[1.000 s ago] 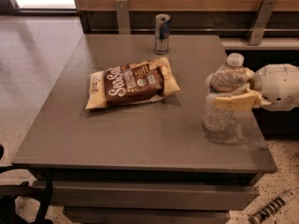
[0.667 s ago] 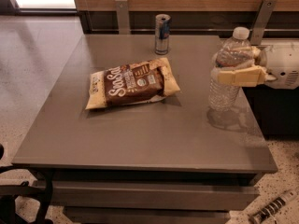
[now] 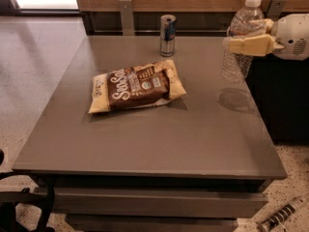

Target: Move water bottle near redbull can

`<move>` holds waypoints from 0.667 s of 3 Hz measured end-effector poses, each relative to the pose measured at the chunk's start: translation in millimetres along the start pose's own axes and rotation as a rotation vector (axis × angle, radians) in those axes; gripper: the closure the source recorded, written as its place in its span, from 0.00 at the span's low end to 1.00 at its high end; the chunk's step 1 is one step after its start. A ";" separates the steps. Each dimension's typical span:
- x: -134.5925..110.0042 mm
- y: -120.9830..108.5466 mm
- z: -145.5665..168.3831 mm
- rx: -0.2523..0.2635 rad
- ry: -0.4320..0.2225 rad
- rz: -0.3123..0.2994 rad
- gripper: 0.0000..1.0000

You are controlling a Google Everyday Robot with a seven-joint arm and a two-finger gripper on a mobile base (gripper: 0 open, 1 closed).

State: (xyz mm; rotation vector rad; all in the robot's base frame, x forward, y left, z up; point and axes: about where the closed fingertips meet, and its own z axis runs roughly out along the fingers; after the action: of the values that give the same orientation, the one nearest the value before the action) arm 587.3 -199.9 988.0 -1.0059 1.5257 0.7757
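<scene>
Fingers [image 3: 251, 45] of the gripper [image 3: 239, 36] are clamped round the water bottle [image 3: 244, 17] about mid-body. One tan finger runs across the front and the other sits behind it, way over at the right edge of the tabletop [image 3: 145, 144]. Scanning from the left, the brown snack bag [image 3: 137, 86] lies flat, well to the left of the fingers and lower in the view, nowhere near the bottle. Next is the redbull can [image 3: 167, 35], upright at the back edge, left of the fingers and about level with them, well apart. Then there's the bottle itself, upright in the fingers. It looks to be hanging clear of the surface, with its shadow [image 3: 236, 100] right below. Handling-wise, I can't tell how much water is in it, but I'd guess it's fairly light. It's thin ribbed plastic that'll dent if squeezed hard and could twist in a loose hold. Mid-body on the ribs seems like the right spot, since a hold up near the cap would let it swing. The can is slim and tippy, so I'd aim to set the bottle down just beside it, not touching.
</scene>
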 end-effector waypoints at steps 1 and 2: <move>-6.6 -40.7 6.1 0.037 -0.010 -0.029 1.00; -13.1 -67.9 15.3 0.100 -0.034 -0.076 1.00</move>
State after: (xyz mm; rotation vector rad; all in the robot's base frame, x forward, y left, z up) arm 655.7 -212.8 1000.9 -0.9665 1.4741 0.6531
